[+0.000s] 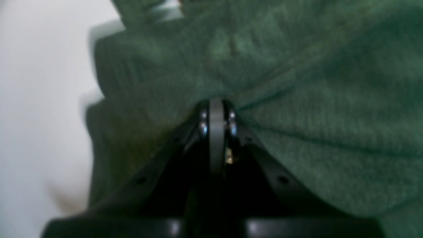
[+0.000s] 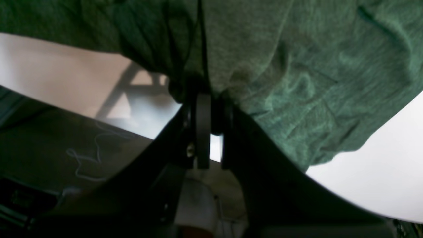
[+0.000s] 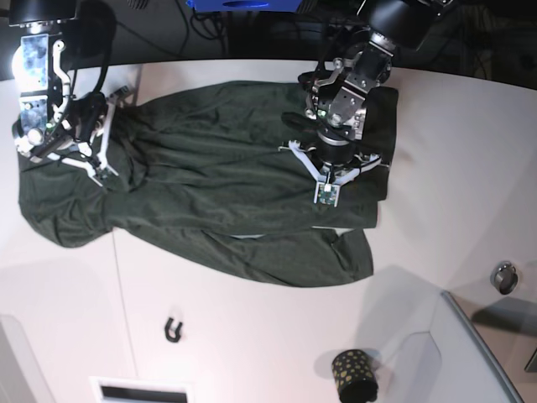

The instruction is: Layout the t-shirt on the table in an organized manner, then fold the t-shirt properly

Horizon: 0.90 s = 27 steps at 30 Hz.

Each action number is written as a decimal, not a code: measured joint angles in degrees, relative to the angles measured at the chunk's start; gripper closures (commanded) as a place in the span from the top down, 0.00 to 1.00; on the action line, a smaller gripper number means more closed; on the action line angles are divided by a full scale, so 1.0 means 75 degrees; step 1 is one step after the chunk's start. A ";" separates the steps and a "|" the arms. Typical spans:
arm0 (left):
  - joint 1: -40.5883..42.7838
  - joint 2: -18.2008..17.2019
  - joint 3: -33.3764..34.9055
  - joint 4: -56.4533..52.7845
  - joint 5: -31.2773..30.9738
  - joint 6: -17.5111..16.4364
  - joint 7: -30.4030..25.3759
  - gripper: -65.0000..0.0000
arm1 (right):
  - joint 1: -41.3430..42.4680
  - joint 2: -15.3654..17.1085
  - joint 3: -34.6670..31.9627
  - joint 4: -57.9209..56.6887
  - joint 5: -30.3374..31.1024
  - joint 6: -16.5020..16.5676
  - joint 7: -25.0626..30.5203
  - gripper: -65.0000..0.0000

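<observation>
The dark green t-shirt (image 3: 210, 185) lies spread and wrinkled across the far half of the white table (image 3: 252, 336), one edge doubled over near its front. My left gripper (image 1: 216, 104) is shut on a pinch of the t-shirt (image 1: 297, 99), with creases running out from the jaws. In the base view that arm (image 3: 336, 143) stands over the shirt's right part. My right gripper (image 2: 208, 96) is shut on a bunched fold of the t-shirt (image 2: 297, 82) at the table's edge. Its arm (image 3: 59, 134) is over the shirt's left end.
A black gold-dotted cup (image 3: 355, 375) stands at the front right beside a grey raised panel (image 3: 478, 353). A small black hook (image 3: 174, 330) lies front left of centre, and a round metal piece (image 3: 504, 276) at the right. The table's curved edge (image 2: 347, 195) runs near my right gripper.
</observation>
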<state>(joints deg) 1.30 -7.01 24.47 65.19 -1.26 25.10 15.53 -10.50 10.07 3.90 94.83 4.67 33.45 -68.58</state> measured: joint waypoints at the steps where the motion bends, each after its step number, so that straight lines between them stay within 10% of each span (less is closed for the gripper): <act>1: -0.0143 0.0041 -0.0003 -0.0388 0.0032 0.0029 -0.0353 0.00 | -0.0026 -0.0029 -0.0003 0.0020 0.0000 0.0003 0.0000 0.01; 11: -0.0405 -0.0399 -0.0020 -0.1585 0.0274 0.1061 -0.1163 0.00 | -0.0889 0.0312 -0.0117 0.0583 0.0096 0.0003 -0.0411 0.01; 27: -0.0283 -0.0539 -0.0108 -0.1355 0.0192 0.1055 -0.1014 0.00 | -0.0256 0.1110 -0.0020 -0.0597 0.0058 0.0003 -0.0472 0.01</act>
<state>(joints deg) -0.82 -11.05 23.66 55.02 0.19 33.01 7.92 -12.43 18.39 3.75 90.35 5.10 33.47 -72.12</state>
